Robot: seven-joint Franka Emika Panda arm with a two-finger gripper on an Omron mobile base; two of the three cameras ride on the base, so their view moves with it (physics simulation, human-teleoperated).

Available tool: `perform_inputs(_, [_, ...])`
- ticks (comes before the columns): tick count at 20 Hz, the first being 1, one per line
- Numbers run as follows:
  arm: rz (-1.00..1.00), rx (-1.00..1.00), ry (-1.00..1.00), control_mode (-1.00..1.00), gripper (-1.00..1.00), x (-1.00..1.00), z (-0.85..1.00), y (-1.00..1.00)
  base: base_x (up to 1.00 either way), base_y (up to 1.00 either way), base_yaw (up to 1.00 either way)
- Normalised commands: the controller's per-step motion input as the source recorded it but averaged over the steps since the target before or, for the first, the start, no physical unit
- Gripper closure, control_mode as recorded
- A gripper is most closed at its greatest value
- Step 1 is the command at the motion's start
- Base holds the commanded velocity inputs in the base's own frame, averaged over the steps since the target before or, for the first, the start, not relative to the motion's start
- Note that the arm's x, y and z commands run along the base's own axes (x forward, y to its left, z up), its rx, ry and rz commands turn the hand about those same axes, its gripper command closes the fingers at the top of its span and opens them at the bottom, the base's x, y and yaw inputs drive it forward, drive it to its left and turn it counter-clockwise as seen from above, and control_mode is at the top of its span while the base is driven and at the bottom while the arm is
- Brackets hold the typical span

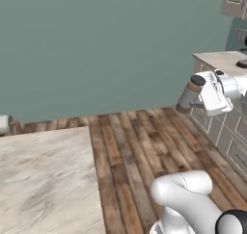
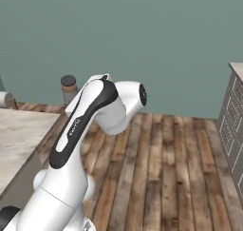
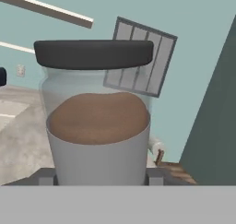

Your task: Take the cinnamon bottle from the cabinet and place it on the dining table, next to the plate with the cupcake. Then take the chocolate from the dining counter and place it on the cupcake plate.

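Gripper (image 1: 193,100) pinches the cinnamon bottle (image 1: 189,94) low on its body, w/ a finger (image 3: 46,177) on each side, and holds it in the air over the wood floor (image 1: 140,146). Dining table (image 1: 43,180) lies at near left, apart from the bottle. Far behind is the teal wall (image 1: 96,45). Risk, I think: bottle is tilted and held low, so a fast swing can make it slip and fall to the floor before the table.

cinnamon bottle (image 1: 189,96) in the tool (image 1: 198,99) (tilted), above the floor (image 1: 140,146), right of the dining table (image 1: 46,180)
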Motion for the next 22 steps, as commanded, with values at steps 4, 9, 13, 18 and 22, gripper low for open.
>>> perform_inputs(4, [0.0, 0.0, 0.0, 1.0, 1.0, 0.0, 0.0, 0.0, 0.93, -0.19, 0.1])
perform_inputs(9, [0.0, 0.0, 0.0, 1.0, 1.0, 0.0, 0.0, 0.0, 0.93, -0.19, 0.11])
perform_inputs(13, [0.0, 0.0, 0.0, 1.0, 1.0, 0.0, 0.0, 0.0, 0.89, -0.16, 0.16])
perform_inputs(18, [0.0, 0.0, 0.0, 1.0, 1.0, 0.0, 0.0, 0.0, 0.87, -0.14, 0.21])
perform_inputs(22, [0.0, 0.0, 0.0, 1.0, 1.0, 0.0, 0.0, 0.0, 0.85, -0.09, 0.26])
